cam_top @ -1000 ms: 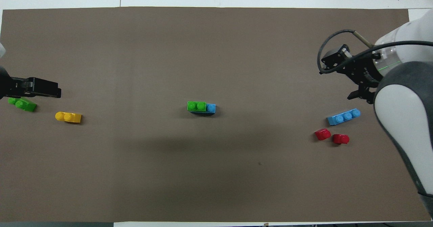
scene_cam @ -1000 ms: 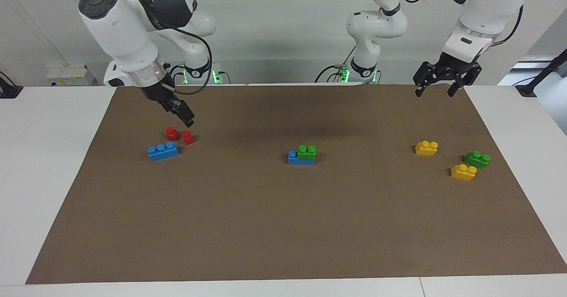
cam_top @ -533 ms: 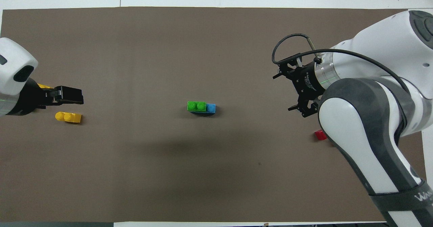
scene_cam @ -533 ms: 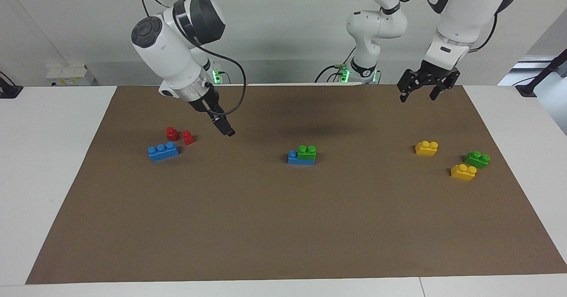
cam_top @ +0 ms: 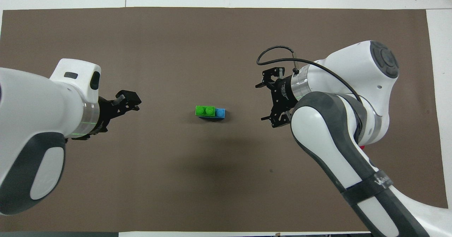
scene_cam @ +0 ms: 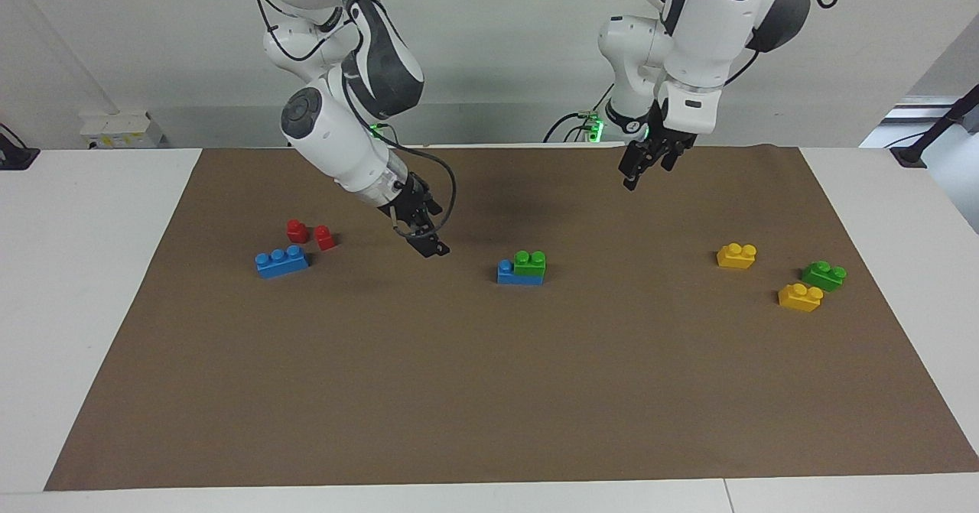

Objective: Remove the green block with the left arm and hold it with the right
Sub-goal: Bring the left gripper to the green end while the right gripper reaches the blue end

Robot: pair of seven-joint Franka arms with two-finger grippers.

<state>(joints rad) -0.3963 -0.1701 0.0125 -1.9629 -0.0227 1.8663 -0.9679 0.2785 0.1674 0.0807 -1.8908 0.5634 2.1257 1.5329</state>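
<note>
Approach step: my right gripper (scene_cam: 428, 244), open, and left gripper (scene_cam: 641, 167), also open, flank the small bright green two-stud plastic block (scene_cam: 530, 263); next, clamp the long blue brick (scene_cam: 508, 273) beneath.

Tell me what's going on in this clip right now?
Two arms are closing in on a green block that sits stacked on a blue block in the middle of the brown mat. The right gripper hangs well above the mat beside the stack, on the right arm's end. The left gripper is higher, over the mat toward the left arm's end. Neither touches the stack, and neither holds anything. Other loose blocks lie near both ends.
</note>
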